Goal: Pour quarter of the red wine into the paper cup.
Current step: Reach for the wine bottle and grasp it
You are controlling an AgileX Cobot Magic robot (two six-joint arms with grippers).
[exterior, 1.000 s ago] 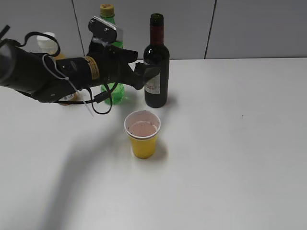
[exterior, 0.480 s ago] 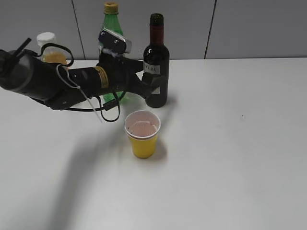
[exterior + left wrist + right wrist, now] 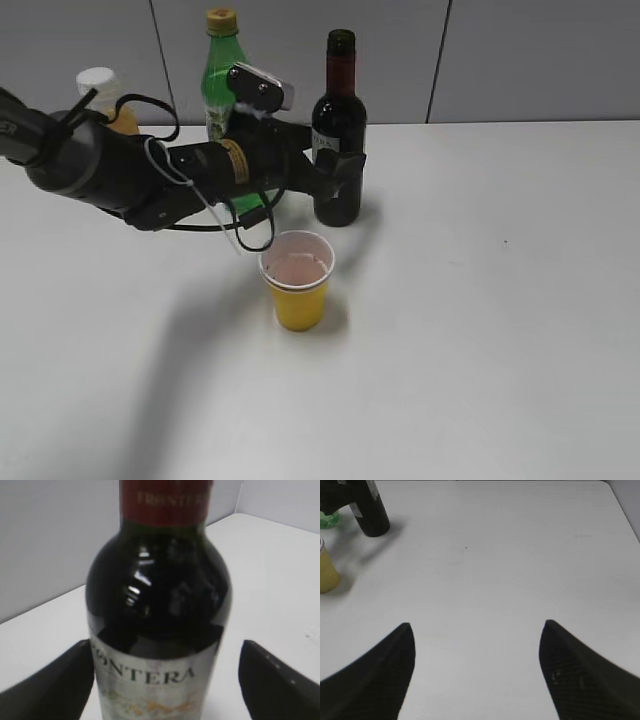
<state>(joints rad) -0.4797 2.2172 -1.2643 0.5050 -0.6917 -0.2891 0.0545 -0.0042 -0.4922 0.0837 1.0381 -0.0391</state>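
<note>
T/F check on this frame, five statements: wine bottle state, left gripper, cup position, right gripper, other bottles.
1. The wine bottle stands upright on the table. True.
2. The left gripper is clamped on the bottle's neck. False: its open fingers flank the body at label height, and the left wrist view shows a gap on one side.
3. The paper cup sits in front of the wine bottle, apart from it. True.
4. The right gripper holds the cup. False: it is open and empty over bare table, with the cup far off at the edge of its view.
5. The green bottle lies on its side. False: it stands upright behind the left arm.
</note>
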